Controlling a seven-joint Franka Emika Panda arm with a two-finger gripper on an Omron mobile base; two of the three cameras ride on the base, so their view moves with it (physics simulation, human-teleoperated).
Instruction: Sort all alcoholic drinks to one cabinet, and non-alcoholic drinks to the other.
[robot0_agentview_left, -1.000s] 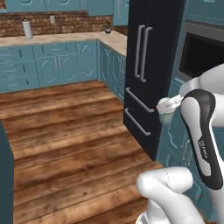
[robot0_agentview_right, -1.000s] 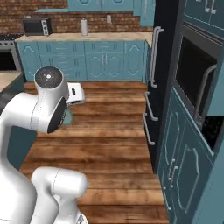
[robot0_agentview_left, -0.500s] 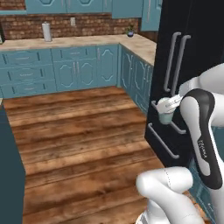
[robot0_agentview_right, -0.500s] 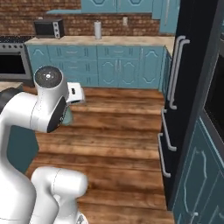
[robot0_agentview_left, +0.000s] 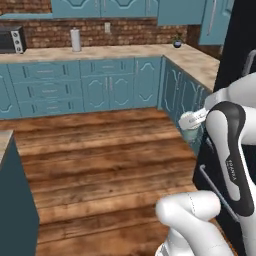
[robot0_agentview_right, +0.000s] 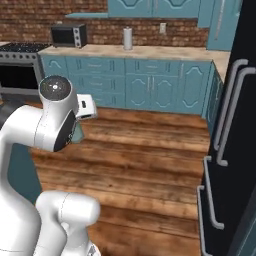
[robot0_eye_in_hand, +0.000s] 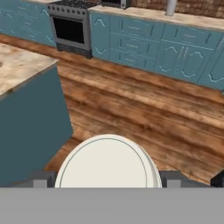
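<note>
One cup (robot0_eye_in_hand: 105, 164), pale blue-white, sits between the two dark fingertips (robot0_eye_in_hand: 43, 178) of the pincer (robot0_eye_in_hand: 107, 179). The pincer stands wide, closed on the cup from both sides. In the hand view the cup shows as a plain off-white disc with a thin dark rim line. No label or print can be seen on it.

In the left base view the cup (robot0_agentview_left: 189, 124) is held in the air beside the white arm, over the wooden floor (robot0_agentview_left: 100, 155). It is just in front of the corner run of teal base units (robot0_agentview_left: 185, 95), clear of any surface. A line of dark lettering runs down the white inner part of the arm's black-outlined forearm link (robot0_agentview_left: 231, 167); it reads FRANKA.

Nearest to the hand, an island surface (robot0_eye_in_hand: 17, 65) with a beige top and dark teal side occupies the left edge of the hand view. A tall black refrigerator (robot0_agentview_right: 235, 150) with grey bar handles stands at the right.

At the far wall, a beige surface (robot0_agentview_right: 165, 51) runs above teal panelled base units (robot0_agentview_right: 150, 90). On it stand a white paper-towel roll (robot0_agentview_right: 127, 38) near its middle and a black microwave (robot0_agentview_right: 69, 35) toward its left end. A range (robot0_agentview_right: 17, 70) with a dark oven door adjoins that left end. Red brick (robot0_agentview_right: 100, 30) backs the surface.
</note>
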